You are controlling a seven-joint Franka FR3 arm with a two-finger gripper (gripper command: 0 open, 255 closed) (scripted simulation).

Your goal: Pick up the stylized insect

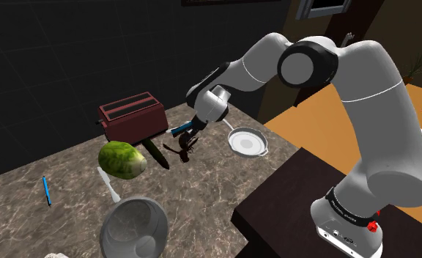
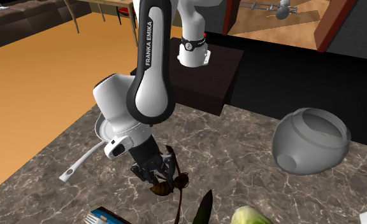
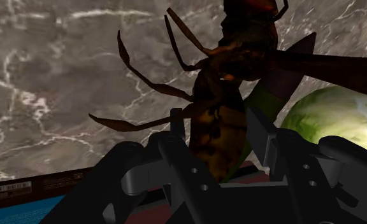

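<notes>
The reach looks done and the grasp seems made. In the wrist view the gripper (image 3: 217,124) has the insect (image 3: 223,89) between its fingers (image 3: 265,143), which stand narrow and press against the brown abdomen from both sides, the head and long legs sticking out ahead of them.

The insect is on or just above the grey marbled counter (image 1: 217,190), between the green cabbage (image 1: 121,157) and the white pan (image 1: 247,141), in front of the red toaster (image 1: 132,117). What is left, by my reading, is the lift itself. In the shoulder view the insect (image 1: 182,146) hangs dark under the gripper (image 1: 190,137), very close to the stone.

Several things are hard to make out. The pads are black and the abdomen dark, so the exact line of contact is lost. The insect's underside is hidden, and I cannot tell whether its legs touch the counter. In the second exterior view the gripper (image 2: 153,173) covers part of the insect (image 2: 166,184). A slim dark thing (image 2: 204,207) lies beside it — its kind I cannot tell.
</notes>
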